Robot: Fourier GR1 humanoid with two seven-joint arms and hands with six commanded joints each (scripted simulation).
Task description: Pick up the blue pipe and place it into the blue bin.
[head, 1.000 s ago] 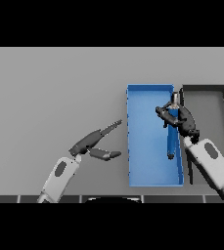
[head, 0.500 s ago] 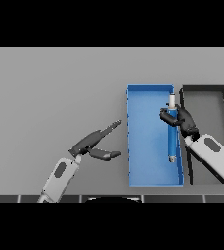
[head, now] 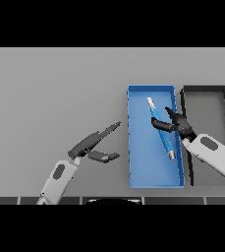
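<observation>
The blue pipe (head: 164, 137), with a white tip at its far end and a grey near end, lies slanted on the floor of the blue bin (head: 146, 165). My right hand (head: 179, 124) hangs over the bin's right side. Its thumb and fingers are spread, and one finger reaches across the pipe's middle without closing round it. My left hand (head: 88, 146) hovers open over the grey table, left of the bin, with nothing in it.
A black bin (head: 205, 89) stands directly right of the blue bin, their long sides nearly touching. My right forearm crosses the black bin's middle. Bare grey table spreads to the left and back.
The pipe was roughly level in my right hand near the bin's right wall. It has since turned left and down onto the bin floor, and the fingers have spread. The left hand barely moved.
</observation>
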